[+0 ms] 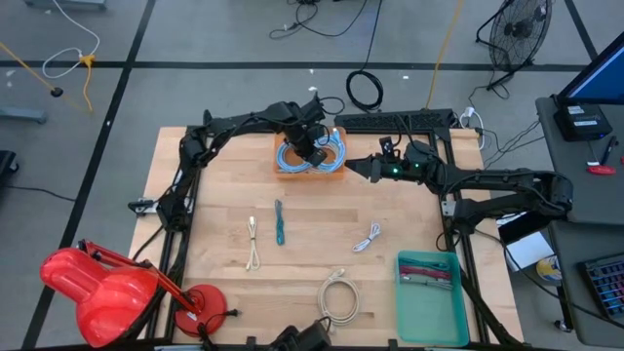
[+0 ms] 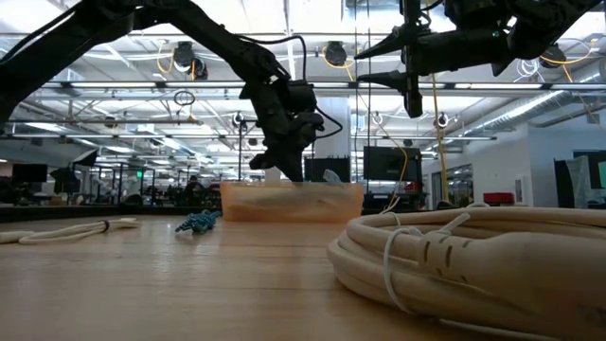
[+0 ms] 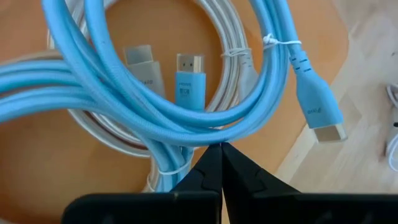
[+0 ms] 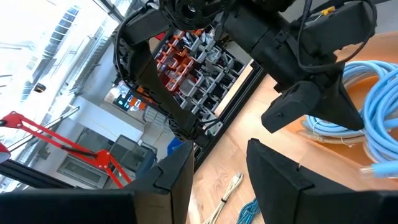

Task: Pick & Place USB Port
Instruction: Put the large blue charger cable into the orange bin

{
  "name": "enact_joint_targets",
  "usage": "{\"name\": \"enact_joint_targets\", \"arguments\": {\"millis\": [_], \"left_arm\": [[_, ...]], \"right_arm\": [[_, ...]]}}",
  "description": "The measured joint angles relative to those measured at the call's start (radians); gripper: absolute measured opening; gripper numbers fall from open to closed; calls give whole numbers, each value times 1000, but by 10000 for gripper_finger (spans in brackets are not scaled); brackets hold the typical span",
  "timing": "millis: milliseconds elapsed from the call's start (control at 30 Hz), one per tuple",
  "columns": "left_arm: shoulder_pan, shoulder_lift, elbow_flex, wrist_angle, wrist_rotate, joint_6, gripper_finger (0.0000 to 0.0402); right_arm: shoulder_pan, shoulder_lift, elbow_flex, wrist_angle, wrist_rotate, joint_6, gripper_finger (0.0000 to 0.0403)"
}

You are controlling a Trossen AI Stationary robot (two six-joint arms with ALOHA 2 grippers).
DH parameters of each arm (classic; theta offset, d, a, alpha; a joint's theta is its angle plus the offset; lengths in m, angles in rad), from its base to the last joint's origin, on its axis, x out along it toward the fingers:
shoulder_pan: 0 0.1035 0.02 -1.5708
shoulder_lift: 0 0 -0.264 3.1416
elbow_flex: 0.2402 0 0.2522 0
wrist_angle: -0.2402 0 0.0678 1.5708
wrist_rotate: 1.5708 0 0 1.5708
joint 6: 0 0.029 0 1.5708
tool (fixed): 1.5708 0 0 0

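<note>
Blue cable (image 3: 186, 118), coiled in orange tray (image 1: 283, 168); left fingers (image 3: 208, 174) closed, right fingers (image 4: 174, 174) parted

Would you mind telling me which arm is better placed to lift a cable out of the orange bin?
Left. The left gripper is already over the orange bin, fingers closed at the blue cable. The right gripper hovers open beside the bin, higher above the table.

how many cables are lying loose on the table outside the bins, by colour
cream cables: 2, a thin one and a thick coil
teal cable: 1
white cable: 1
total: 4

Not counted: the cables in the orange bin, where the left gripper sits, or whatever is in the teal bin.
</note>
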Motion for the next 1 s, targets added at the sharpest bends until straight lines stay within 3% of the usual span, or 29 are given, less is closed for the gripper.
{"name": "enact_joint_targets", "arguments": {"millis": [500, 833, 1000], "left_arm": [[-4, 62, -2, -25, 15, 7, 0], [-1, -8, -1, -107, 49, 33, 0], [18, -82, -1, -102, 14, 60, 0]], "right_arm": [[0, 0, 0, 0, 0, -3, 141], [0, 0, 0, 6, 1, -3, 141], [0, 0, 0, 7, 3, -3, 141]]}}
